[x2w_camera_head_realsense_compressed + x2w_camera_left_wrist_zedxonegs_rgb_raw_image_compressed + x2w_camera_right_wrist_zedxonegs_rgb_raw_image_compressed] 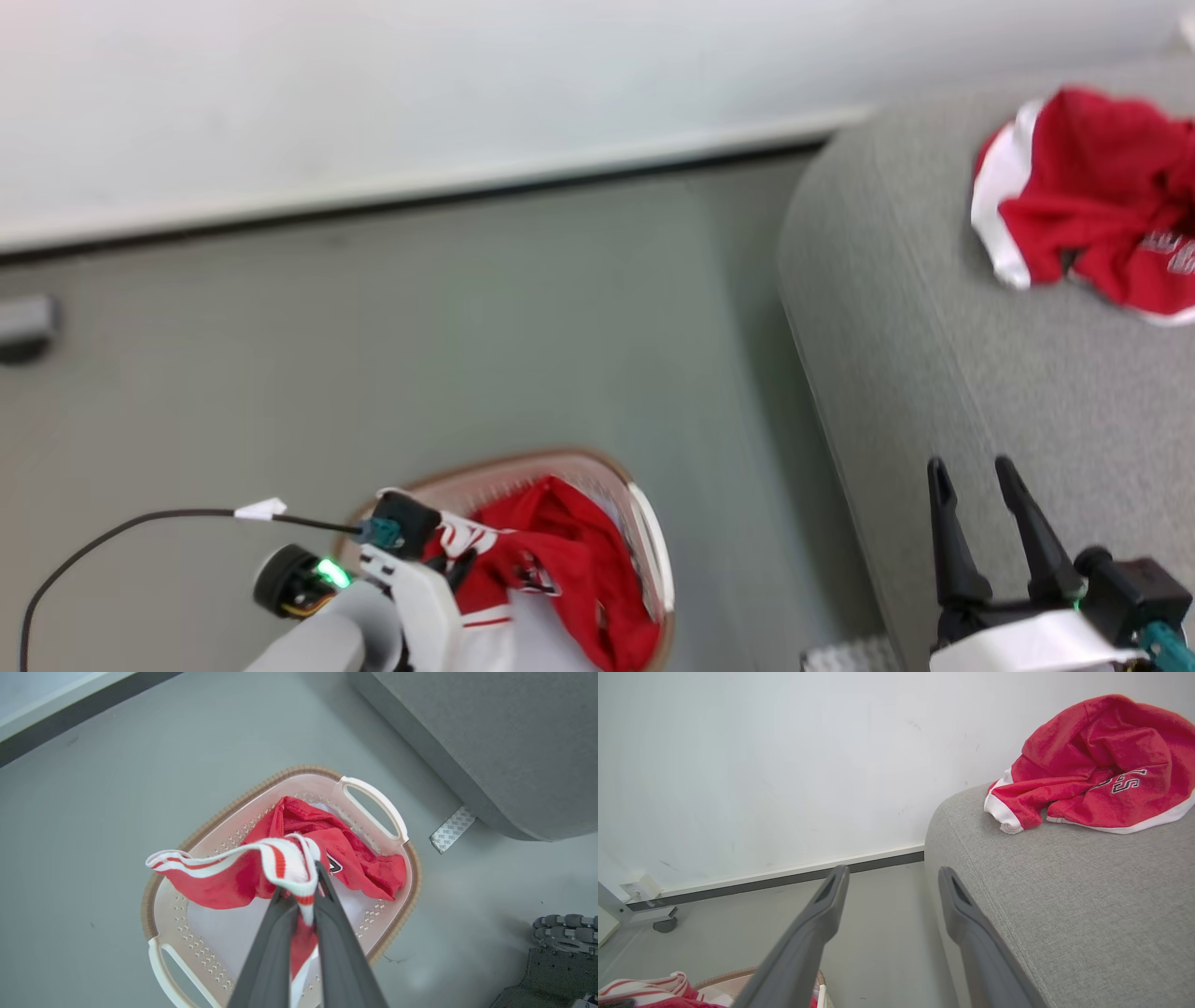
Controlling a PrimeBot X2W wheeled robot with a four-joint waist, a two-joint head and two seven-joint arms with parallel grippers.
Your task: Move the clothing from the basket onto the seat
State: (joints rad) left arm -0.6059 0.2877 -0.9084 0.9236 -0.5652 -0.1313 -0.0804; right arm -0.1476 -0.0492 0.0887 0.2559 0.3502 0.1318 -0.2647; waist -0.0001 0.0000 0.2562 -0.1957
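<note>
A red garment [327, 854] with white striped trim is partly in the cream basket [373, 798], which stands on the floor beside the grey seat [504, 742]. My left gripper [299, 879] is shut on the garment's striped hem and holds it lifted above the basket. In the head view the garment [569, 560] bulges out of the basket [644, 523] at the bottom, with my left arm over it. A second red garment [1092, 196] lies crumpled on the seat [934, 327]. My right gripper [976, 476] hovers open over the seat's edge, holding nothing; in its own view the fingers [826, 905] stand apart.
A white wall and dark baseboard [420, 201] run behind the grey floor. A caster foot [665, 924] sits by the wall at left. A patterned tape strip [452, 828] lies on the floor by the seat. The robot's dark base [556, 952] is at lower right.
</note>
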